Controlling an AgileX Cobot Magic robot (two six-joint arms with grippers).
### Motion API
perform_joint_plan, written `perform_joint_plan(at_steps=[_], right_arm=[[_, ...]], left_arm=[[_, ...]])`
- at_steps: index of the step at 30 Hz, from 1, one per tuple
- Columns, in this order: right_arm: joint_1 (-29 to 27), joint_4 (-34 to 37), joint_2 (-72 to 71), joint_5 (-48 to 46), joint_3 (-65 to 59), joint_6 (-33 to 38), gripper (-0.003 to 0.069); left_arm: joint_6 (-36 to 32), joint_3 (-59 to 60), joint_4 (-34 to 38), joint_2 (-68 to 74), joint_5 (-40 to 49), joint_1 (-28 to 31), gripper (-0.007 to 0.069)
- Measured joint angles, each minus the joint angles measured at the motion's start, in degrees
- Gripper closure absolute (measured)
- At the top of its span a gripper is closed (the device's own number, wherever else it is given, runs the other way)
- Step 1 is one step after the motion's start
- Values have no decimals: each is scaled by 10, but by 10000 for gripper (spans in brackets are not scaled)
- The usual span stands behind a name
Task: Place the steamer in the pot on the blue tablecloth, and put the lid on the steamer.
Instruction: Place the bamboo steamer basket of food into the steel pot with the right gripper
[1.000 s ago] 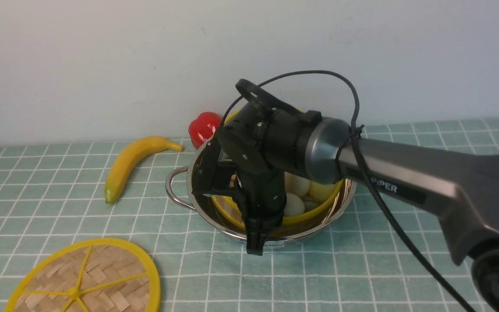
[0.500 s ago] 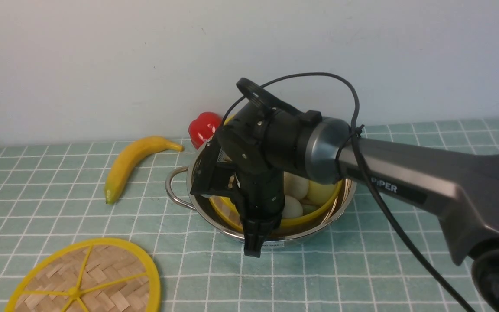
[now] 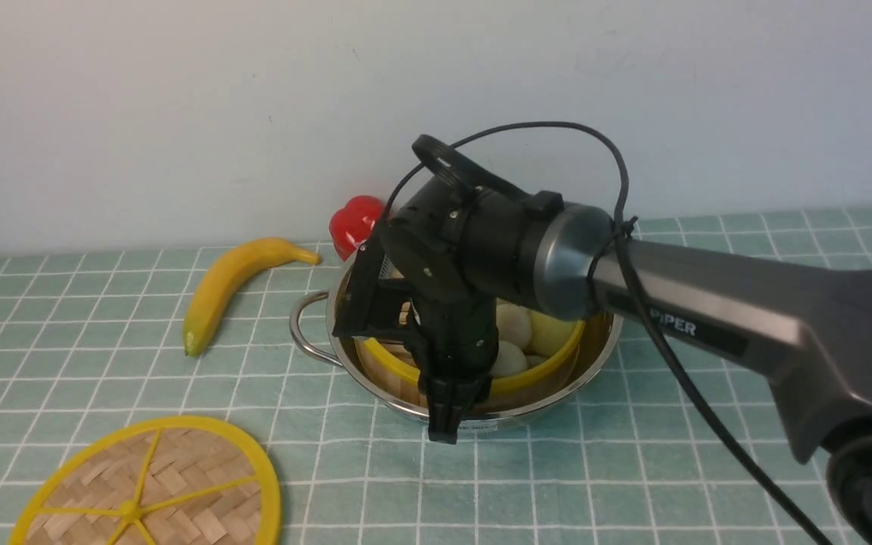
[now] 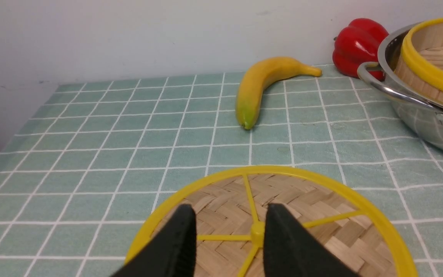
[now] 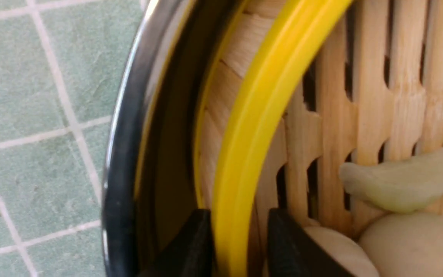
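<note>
Steamer [image 3: 538,375] is sitting in the pot [image 3: 596,342] on the blue cloth [image 3: 633,469], right tool [image 5: 237,250] open around its rim. Lid [image 4: 321,215] is lying apart on the cloth, not yet placed; left tool [image 4: 227,238] is hovering released over it.

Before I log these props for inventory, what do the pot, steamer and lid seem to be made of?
Pot: polished stainless steel, apparently; mirror-bright wall with reflections.
Steamer: pale bamboo or wood strips, matte with visible grain; glossy yellow rim, probably plastic.
Lid: woven bamboo strips, matte; smooth yellow rim and spokes, probably plastic.
</note>
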State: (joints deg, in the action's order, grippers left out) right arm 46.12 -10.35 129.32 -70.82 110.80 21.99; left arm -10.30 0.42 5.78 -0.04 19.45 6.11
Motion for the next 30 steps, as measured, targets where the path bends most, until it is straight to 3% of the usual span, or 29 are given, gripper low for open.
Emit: perform_joint_plan(at_steps=[4,20,25,30], right_arm=[[0,-11,-4,0,0,0,368],[0,4,-18,2,0,-1,337],[0,13,-19,3,1,3,263],[0,13,-19,3,1,-2,245]], left_arm=[[0,0,0,0,0,0,382],[0,0,0,0,0,0,382],[0,0,0,0,0,0,382],[0,0,0,0,0,0,382]])
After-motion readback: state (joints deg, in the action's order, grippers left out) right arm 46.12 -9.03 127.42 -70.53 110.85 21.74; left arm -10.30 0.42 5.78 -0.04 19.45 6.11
